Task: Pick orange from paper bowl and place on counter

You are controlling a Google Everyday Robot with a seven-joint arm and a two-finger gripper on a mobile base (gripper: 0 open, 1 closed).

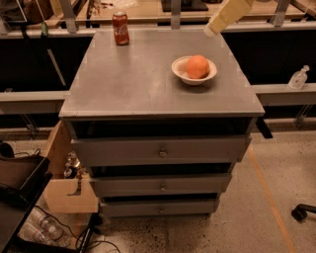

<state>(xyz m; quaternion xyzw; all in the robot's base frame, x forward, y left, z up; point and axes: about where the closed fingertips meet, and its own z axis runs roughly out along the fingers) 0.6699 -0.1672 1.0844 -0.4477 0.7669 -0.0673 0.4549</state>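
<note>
The orange (197, 66) sits in the white paper bowl (183, 75) on the right half of the grey counter (133, 79). My gripper (213, 29) shows as a cream-coloured piece reaching down from the top edge. It hangs over the counter's far edge, behind and a little right of the bowl, well apart from the orange. Most of the arm is out of view.
A red soda can (120, 28) stands at the counter's back left. Drawers with round knobs (162, 153) are below the top. A tan wooden bench (148, 10) runs behind. A clear bottle (298, 78) stands on a ledge at the right. A cardboard box (69, 192) is at the lower left.
</note>
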